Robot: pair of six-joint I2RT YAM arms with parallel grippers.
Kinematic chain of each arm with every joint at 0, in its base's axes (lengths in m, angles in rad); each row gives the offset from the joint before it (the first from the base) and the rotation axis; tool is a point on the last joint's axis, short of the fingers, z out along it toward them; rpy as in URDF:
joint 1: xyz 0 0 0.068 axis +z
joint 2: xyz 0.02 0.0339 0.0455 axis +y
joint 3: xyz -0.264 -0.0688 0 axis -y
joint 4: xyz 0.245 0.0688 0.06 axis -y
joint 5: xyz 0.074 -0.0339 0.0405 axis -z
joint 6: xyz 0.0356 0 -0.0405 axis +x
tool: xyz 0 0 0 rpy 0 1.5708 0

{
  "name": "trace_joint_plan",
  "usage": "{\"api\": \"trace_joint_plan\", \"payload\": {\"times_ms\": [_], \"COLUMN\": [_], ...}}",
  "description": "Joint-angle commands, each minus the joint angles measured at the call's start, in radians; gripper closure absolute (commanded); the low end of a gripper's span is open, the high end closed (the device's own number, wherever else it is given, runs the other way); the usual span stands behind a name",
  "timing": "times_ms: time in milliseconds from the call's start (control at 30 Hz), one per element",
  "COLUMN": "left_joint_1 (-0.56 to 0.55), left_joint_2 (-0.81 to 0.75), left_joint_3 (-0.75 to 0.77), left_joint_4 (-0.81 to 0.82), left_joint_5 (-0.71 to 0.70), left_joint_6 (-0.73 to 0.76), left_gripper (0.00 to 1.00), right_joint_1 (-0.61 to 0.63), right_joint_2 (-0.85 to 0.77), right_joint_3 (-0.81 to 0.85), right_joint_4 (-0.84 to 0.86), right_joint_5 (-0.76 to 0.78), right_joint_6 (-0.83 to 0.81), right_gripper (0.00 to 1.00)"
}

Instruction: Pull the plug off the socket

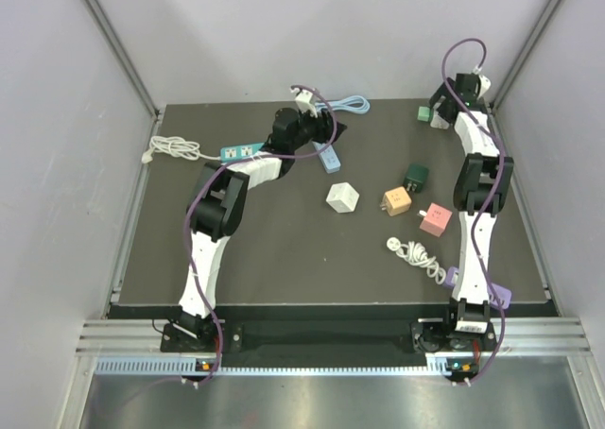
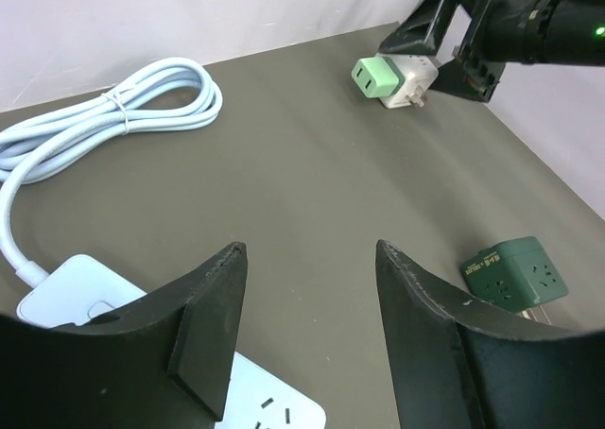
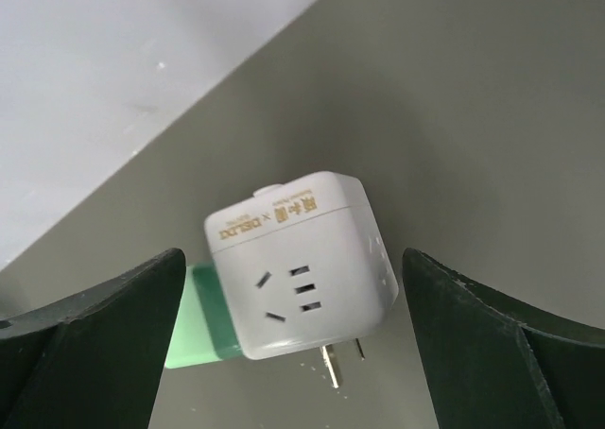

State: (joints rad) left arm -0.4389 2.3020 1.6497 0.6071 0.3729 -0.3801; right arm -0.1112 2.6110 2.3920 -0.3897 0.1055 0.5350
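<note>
Right wrist view | your right tool (image 3: 293, 259) stands wide, holding nothing | white socket cube (image 3: 302, 268) sits between its jaws, counter (image 3: 473, 89) far right corner | green plug (image 3: 200, 323) points sideways toward one finger | right arm (image 1: 482, 179) nearer

The dark table (image 1: 284, 259) carries a teal power strip (image 1: 241, 151), a light-blue power strip (image 1: 328, 159), a white cord (image 1: 413, 253) — plus a white cube (image 1: 342, 198), orange cube (image 1: 396, 202), dark-green cube (image 1: 416, 176), pink cube (image 1: 435, 219) — and a green plug (image 2: 369, 77) joined to a white socket (image 2: 408, 77).
</note>
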Motion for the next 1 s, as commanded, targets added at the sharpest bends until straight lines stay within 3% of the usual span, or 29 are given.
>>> {"api": "trace_joint_plan", "payload": {"times_ms": [0, 167, 300, 467, 633, 800, 967], "left_joint_1": [0.006, 0.009, 0.011, 0.011, 0.012, 0.012, 0.011], "left_joint_2": [0.0, 0.007, 0.014, 0.043, 0.077, 0.099, 0.155], "left_joint_3": [0.038, 0.045, 0.064, 0.108, 0.17, 0.212, 0.286], "left_joint_4": [0.077, 0.076, 0.066, 0.014, -0.035, -0.059, -0.075], "left_joint_5": [0.023, 0.024, 0.035, 0.072, 0.101, 0.129, 0.166], "left_joint_6": [-0.008, -0.014, -0.019, -0.02, -0.022, -0.034, -0.091], "left_gripper": [0.39, 0.39, 0.4, 0.37, 0.35, 0.33, 0.26], "right_joint_1": [0.005, 0.004, 0.004, 0.013, 0.047, 0.076, 0.14], "right_joint_2": [0.027, 0.037, 0.037, -0.005, -0.132, -0.391, -0.497], "right_joint_3": [0.053, 0.061, 0.064, 0.015, -0.267, -0.779, -0.956], "right_joint_4": [-0.011, -0.014, -0.02, -0.005, 0.127, 0.527, 0.631], "right_joint_5": [-0.006, -0.001, -0.007, -0.05, -0.098, -0.231, -0.286], "right_joint_6": [0.002, 0.014, 0.016, 0.033, 0.063, 0.148, 0.079], "right_gripper": [0.05, 0.14, 0.41, 0.65, 0.9, 0.97, 1.0]}}
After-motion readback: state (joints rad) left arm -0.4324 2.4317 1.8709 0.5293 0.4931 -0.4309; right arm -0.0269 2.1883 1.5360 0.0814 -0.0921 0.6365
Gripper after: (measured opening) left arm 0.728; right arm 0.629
